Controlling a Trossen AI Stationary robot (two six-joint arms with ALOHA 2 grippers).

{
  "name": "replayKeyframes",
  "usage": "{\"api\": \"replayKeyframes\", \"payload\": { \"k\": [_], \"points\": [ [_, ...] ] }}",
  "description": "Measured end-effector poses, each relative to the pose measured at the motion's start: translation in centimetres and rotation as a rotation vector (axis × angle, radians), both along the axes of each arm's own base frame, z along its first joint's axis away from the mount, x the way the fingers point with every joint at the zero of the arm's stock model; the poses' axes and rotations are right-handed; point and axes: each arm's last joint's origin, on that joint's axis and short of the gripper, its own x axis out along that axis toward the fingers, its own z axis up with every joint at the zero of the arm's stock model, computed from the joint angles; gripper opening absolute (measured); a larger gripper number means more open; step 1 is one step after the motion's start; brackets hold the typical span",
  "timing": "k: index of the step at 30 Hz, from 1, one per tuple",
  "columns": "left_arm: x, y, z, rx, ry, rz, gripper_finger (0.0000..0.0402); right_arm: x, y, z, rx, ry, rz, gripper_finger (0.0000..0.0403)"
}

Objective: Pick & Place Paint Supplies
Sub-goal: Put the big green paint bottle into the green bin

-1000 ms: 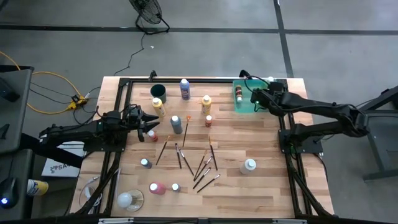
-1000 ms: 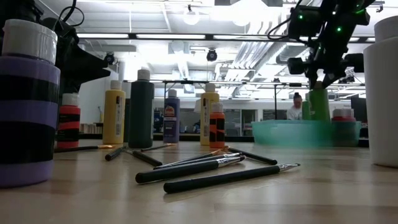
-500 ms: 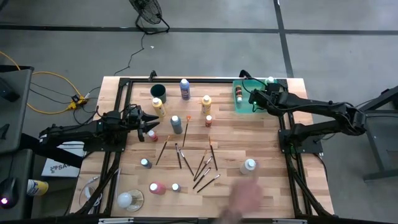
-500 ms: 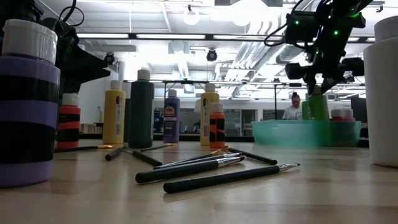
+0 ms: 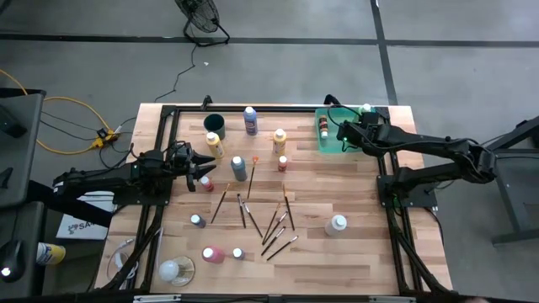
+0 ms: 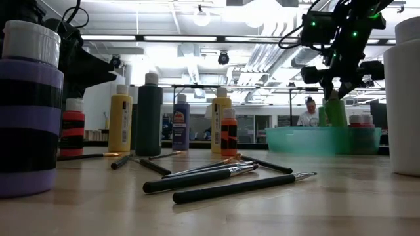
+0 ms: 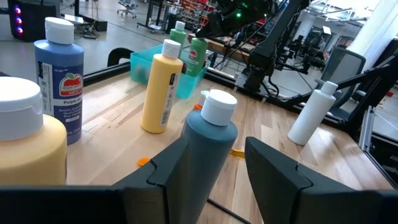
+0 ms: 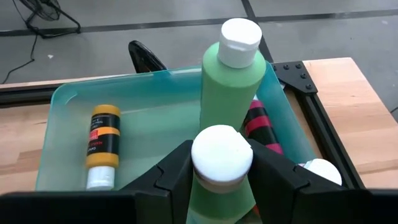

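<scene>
— Two arms were at work, seen from above. The right gripper point(image 5: 346, 135) hung over the green tray point(image 5: 323, 143) at the table's far right corner; the left gripper point(image 5: 205, 167) sat mid-left, pointing at a dark teal bottle point(image 5: 240, 167) just beside it.

— And from table height?

— The right gripper point(image 6: 336, 82) was holding a green bottle point(image 6: 335, 110) by its top, leaning, over the tray point(image 6: 295, 139). Brushes point(image 6: 226, 177) lay flat in the foreground, well apart from either arm.

— What did the left wrist camera show?

— The teal bottle point(image 7: 208, 155) stood upright just beyond the tips of the two dark fingers point(image 7: 270, 168), which sat apart. I could not tell whether they touched it.

— And the right wrist?

— Its fingers point(image 8: 177, 168) were clamped on the neck of a green bottle point(image 8: 219, 180) with a white cap, long axis tilted, over the tray's floor. A second green bottle point(image 8: 229, 81) stood just behind, and an orange-banded bottle point(image 8: 101, 143) lay flat beside it. I judged the release needed only a small drop, straight down.
</scene>
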Motion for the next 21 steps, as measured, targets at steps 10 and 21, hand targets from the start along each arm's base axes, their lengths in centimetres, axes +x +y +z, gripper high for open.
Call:
{"api": "replayKeyframes", "payload": {
  "k": [10,21],
  "points": [
    [0.00,0.00,0.00,0.000,0.000,0.000,0.0152,0.01,0.01,-0.01,0.003,-0.001,0.002,0.0129],
    [0.00,0.00,0.00,0.000,0.000,0.000,0.0152,0.04,0.01,-0.01,0.004,-0.006,0.003,0.0130]
  ]
}}
